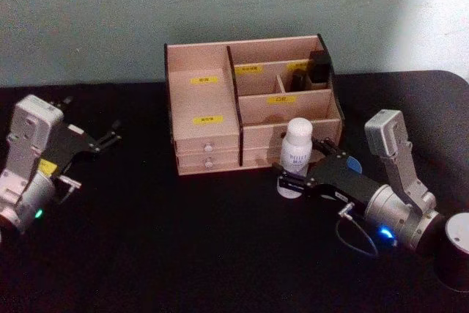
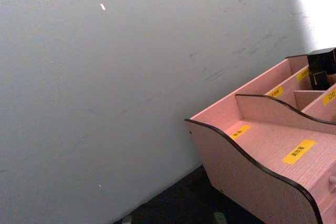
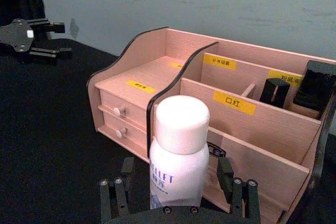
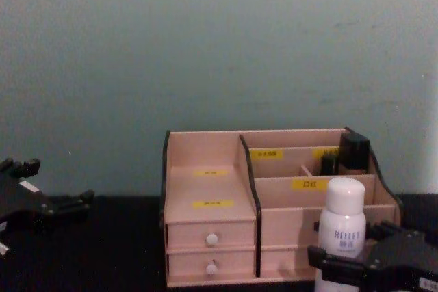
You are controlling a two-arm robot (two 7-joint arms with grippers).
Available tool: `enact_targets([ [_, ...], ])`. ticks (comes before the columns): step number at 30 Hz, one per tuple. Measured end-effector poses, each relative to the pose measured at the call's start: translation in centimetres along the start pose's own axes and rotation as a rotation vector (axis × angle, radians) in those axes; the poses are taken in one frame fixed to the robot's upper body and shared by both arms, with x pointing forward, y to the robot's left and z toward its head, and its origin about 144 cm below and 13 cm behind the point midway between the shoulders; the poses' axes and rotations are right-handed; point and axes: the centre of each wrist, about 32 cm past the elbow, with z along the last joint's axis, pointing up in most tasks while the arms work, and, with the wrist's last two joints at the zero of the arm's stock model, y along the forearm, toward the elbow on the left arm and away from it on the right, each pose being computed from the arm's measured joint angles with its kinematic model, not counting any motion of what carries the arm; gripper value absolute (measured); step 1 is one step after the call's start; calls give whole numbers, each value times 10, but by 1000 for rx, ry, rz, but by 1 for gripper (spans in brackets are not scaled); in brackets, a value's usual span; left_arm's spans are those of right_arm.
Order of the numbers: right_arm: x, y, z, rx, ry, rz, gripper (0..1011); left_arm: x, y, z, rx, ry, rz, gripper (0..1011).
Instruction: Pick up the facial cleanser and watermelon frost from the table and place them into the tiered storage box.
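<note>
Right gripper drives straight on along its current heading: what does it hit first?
The facial cleanser, standing between the right gripper's open fingers. Pushing on, probably the tiered storage box's front wall just behind; depth is unclear. Left gripper idles far left.

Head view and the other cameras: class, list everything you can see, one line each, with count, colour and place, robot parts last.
facial cleanser: one, white, upright before the box's right half.
tiered storage box: one, pinkish wood with dark edges, mid-table by the wall.
black items: two, in the box's rear right compartments.
table: one, black.
left gripper: one, black, open, at the table's left.
right gripper: one, black, open, fingers either side of the cleanser.
</note>
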Motion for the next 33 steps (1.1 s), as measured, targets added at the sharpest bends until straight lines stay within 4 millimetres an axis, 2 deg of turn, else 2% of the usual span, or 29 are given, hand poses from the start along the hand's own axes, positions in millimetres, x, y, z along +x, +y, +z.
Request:
enact_targets([
  [4,0,0,0,0,0,0,1003,0,0,0,0,0,0,1001],
  [9,0,0,0,1,0,0,929,0,0,0,0,0,0,1001],
  [20,0,0,0,2,-1,0,604,0,0,0,0,0,0,1001],
  [33,0,0,0,2,-1,0,590,0,0,0,0,0,0,1001],
])
